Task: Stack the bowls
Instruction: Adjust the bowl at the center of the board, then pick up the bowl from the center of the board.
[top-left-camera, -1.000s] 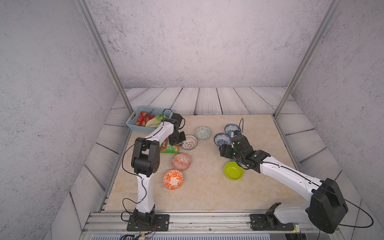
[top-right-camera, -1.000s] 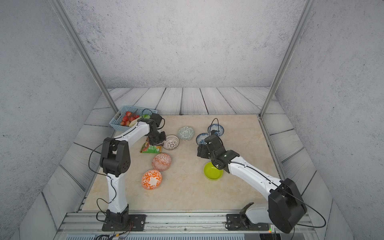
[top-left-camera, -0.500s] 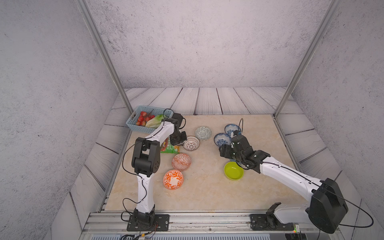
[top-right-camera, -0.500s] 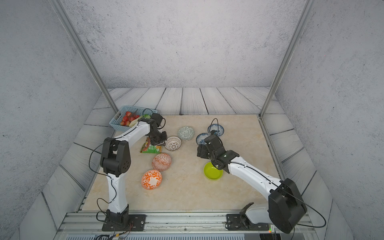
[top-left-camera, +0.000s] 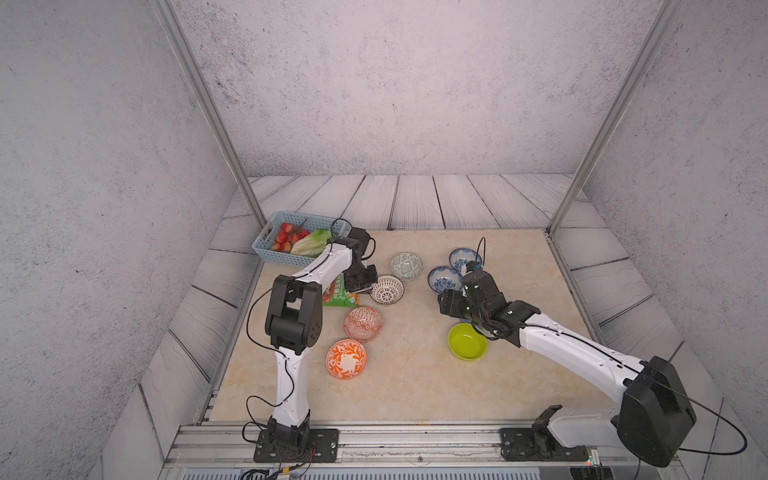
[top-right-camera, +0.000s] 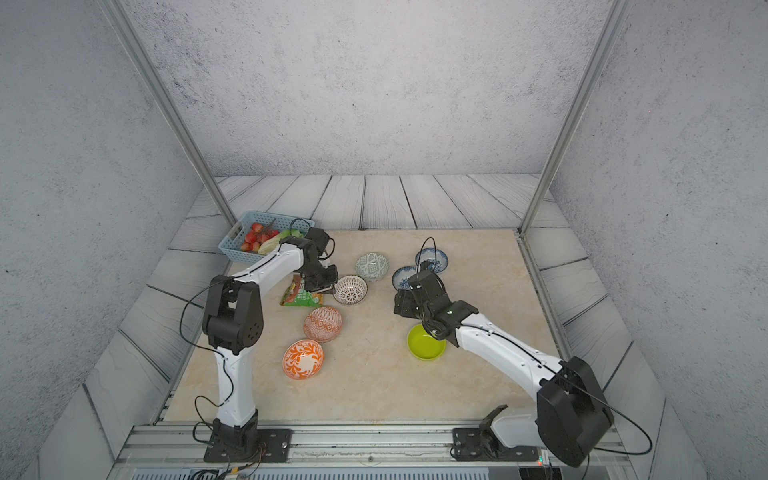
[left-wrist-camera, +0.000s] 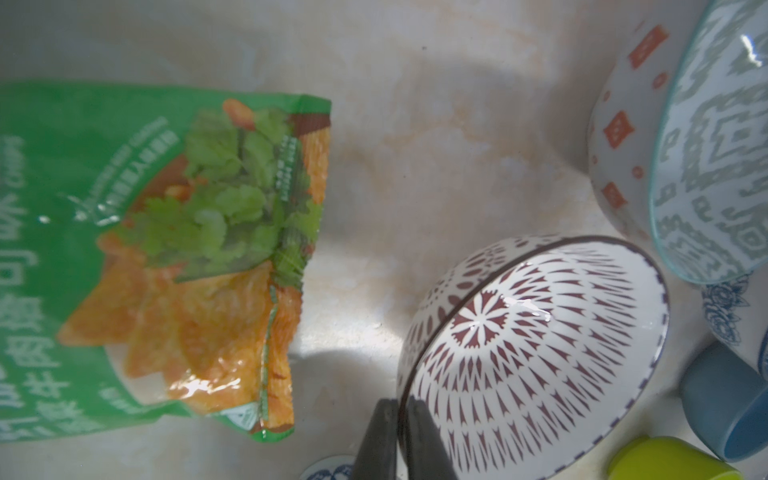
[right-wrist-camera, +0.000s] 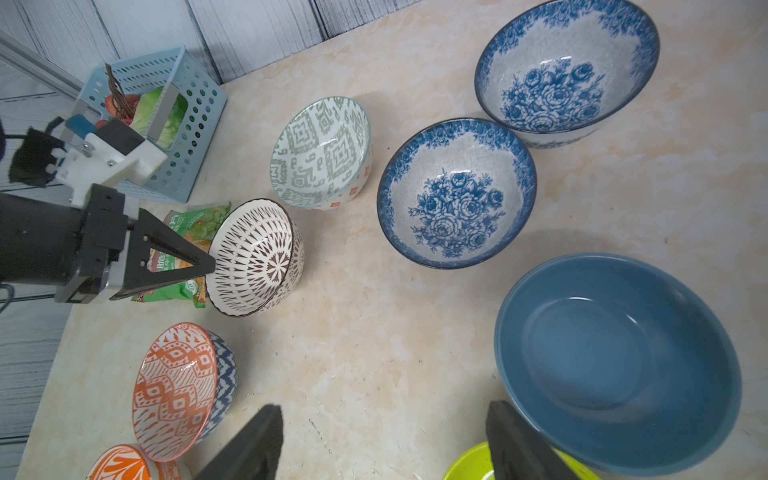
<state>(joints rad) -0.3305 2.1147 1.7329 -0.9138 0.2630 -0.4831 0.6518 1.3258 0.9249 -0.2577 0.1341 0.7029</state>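
My left gripper (left-wrist-camera: 402, 432) is shut on the rim of the white lattice bowl (left-wrist-camera: 540, 353), which stands upright on the table (top-left-camera: 415, 386) beside a snack bag (left-wrist-camera: 145, 249). In a top view this bowl (top-left-camera: 387, 289) sits in front of the grey-green bowl (top-left-camera: 406, 266). Two blue-white floral bowls (top-left-camera: 444, 278) (top-left-camera: 465, 258) stand at the back right. Two orange-white bowls (top-left-camera: 363, 323) (top-left-camera: 346, 359) stand in front. My right gripper (right-wrist-camera: 383, 409) is open over bare table, with one finger next to the plain blue bowl (right-wrist-camera: 615, 361) and the lime-green bowl (top-left-camera: 467, 341).
A light-blue basket (top-left-camera: 266, 253) with strawberries and lettuce stands at the back left corner. The green snack bag (top-left-camera: 338, 295) lies under the left arm. Metal frame posts rise at both back corners of the table.
The left gripper has shifted the lattice bowl slightly to the right, away from the snack bag. The right arm has barely moved.
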